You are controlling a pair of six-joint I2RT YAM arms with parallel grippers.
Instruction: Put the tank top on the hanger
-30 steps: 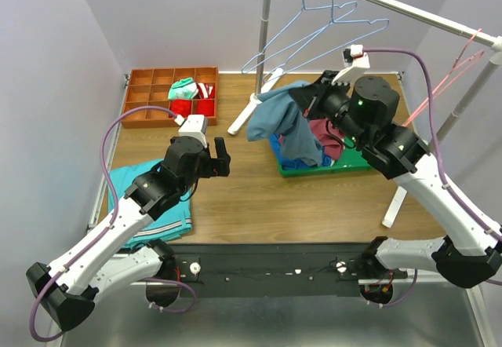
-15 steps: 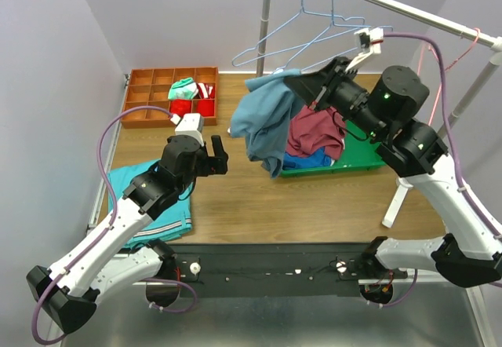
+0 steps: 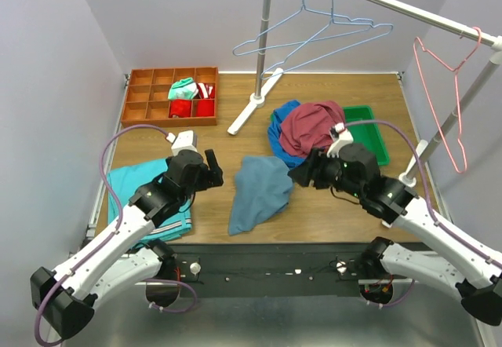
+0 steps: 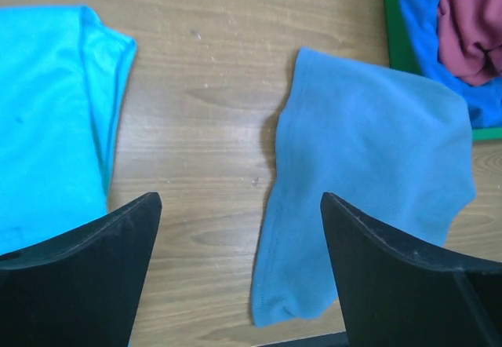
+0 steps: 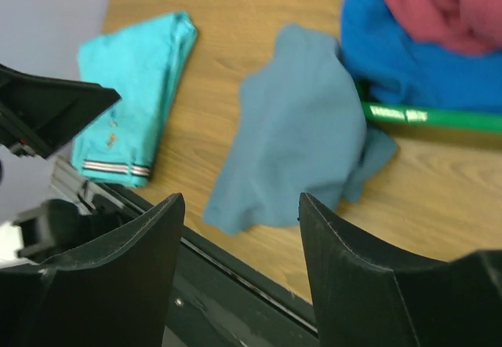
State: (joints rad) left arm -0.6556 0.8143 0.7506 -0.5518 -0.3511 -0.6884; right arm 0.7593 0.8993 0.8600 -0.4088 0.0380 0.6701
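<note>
Left, near edge: folded teal shirt, parked out of way.
Next: left gripper, spread wide, empty, aimed toward tank top's left hem, probably ready to pinch edge.
Centre: tank top, crumpled on table, touching neither gripper; needs spreading first.
Just right: right gripper, fingers wide, nothing held.
Beyond: green tray holding maroon shirt, royal-blue garment.
Far, overhead: hanger on rail, bare, well apart.

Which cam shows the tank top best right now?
Top external: whole tank top visible, nothing in front. Left wrist: closer, but a finger covers one corner. Right wrist: nearly all of it, blurred.
</note>
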